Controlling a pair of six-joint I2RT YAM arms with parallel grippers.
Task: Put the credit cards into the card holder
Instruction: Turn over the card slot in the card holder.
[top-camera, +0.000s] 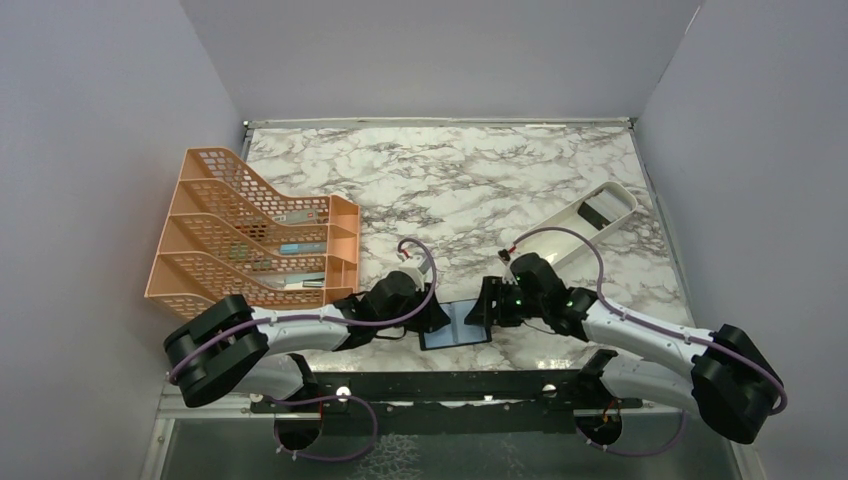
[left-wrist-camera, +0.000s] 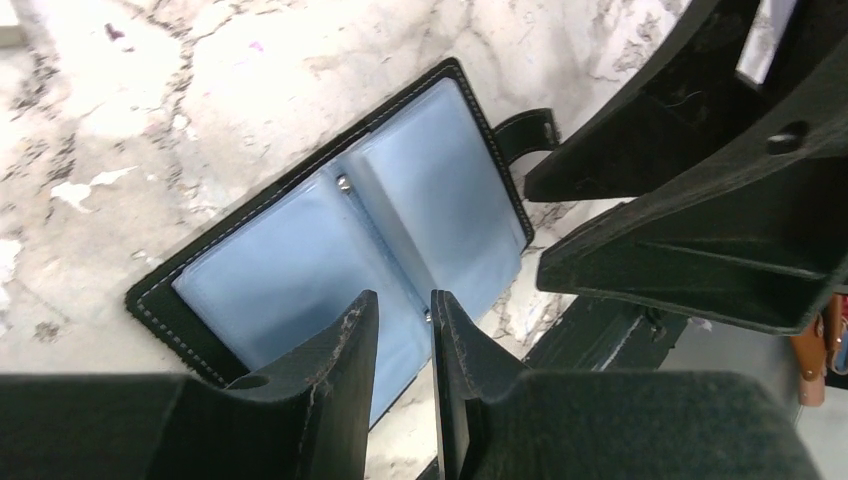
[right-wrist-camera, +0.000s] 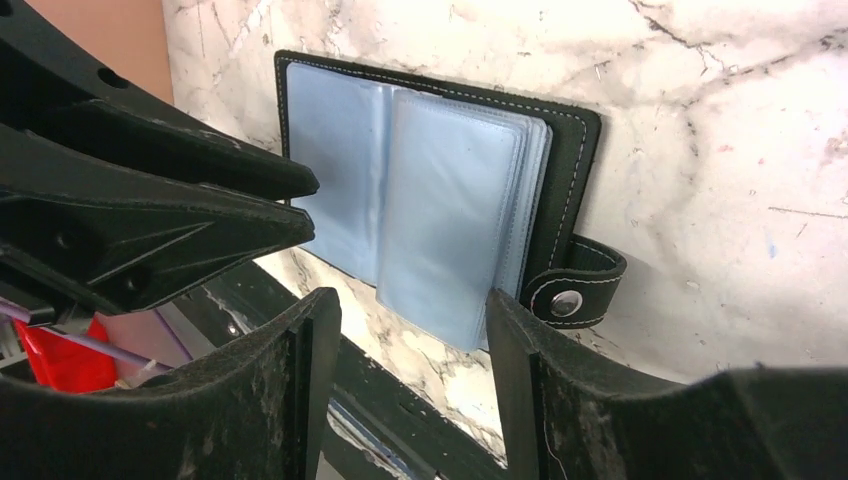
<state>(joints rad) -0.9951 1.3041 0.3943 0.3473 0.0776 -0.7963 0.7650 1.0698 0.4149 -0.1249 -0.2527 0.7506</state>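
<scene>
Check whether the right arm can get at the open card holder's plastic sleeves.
Probably yes. The right gripper is open just off the edge of the card holder, its plastic sleeves lining up between the fingers. The left gripper sits opposite, not across that path.

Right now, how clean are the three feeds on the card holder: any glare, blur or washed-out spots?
Top external: the light is even, and the card holder is small with its ends covered by the arms. Left wrist: the card holder is sharp, the marble table is washed out at upper left, and the left gripper is dark in the foreground. Right wrist: the plastic sleeves are sharp with a mild sheen, and the right gripper is near-black.
</scene>
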